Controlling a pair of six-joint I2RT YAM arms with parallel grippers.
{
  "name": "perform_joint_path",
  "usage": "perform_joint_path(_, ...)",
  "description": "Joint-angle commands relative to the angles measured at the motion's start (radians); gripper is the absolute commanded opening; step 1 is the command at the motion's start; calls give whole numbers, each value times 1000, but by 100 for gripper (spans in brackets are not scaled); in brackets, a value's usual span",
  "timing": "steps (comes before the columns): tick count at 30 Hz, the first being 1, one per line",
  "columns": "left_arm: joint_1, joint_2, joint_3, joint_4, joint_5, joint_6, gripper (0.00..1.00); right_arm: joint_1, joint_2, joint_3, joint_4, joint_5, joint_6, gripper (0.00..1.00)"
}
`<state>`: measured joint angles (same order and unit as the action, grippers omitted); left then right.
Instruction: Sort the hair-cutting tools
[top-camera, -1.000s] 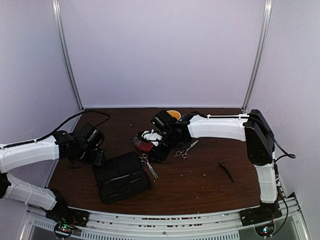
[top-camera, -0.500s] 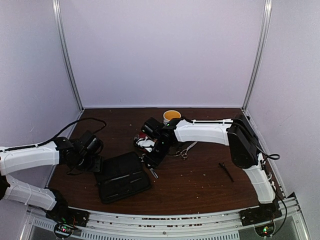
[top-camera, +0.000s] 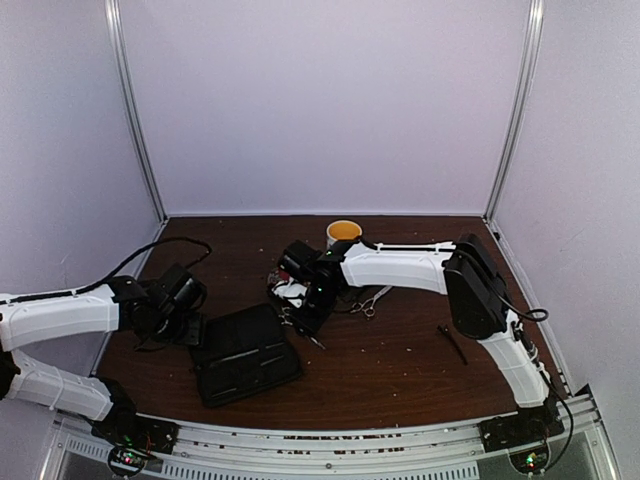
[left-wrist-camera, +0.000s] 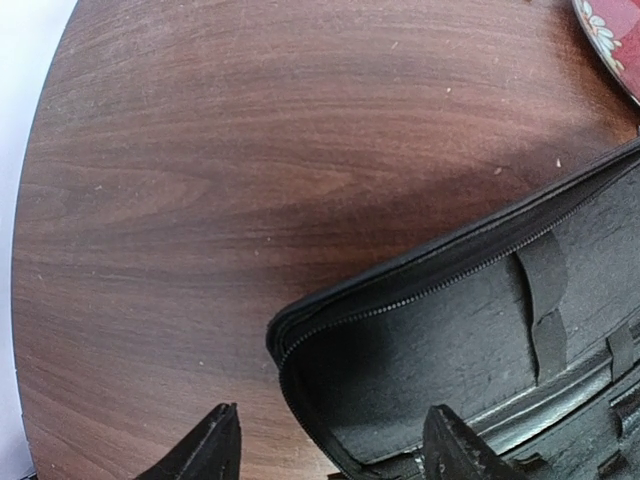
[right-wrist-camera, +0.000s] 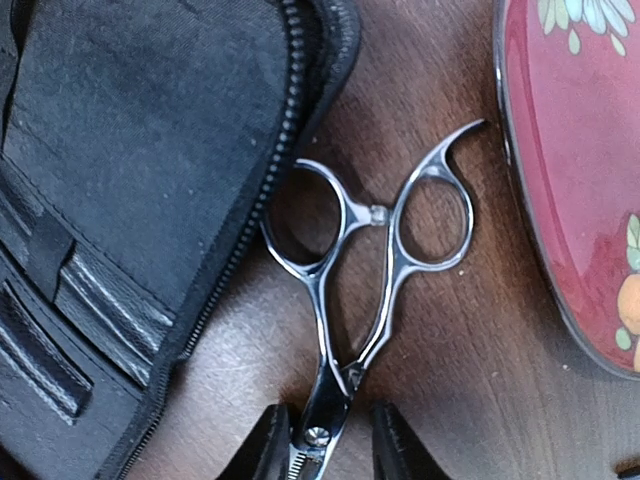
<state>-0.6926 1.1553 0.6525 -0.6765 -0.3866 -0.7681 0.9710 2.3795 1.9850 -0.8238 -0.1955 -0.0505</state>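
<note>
The scissors (right-wrist-camera: 320, 330) lie pivot-first between the right end effector (right-wrist-camera: 330, 415) fingers.

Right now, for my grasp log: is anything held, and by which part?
The left gripper holds nothing. The right gripper straddles the scissors at the pivot; whether it grips cannot be told.

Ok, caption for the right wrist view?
Right arm's fingers straddle the silver scissors, which lie between the black zip case and red saucer.
</note>
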Motion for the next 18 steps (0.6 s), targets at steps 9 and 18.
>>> perform_joint_path(9, 8, 3, -21, 37, -43, -11, 65, 3, -79, -145, -34, 72, -48, 10)
perform_joint_path(18, 9, -20, -73, 42, 45, -80, 66, -42, -278, -351, -2, 68, -104, 3)
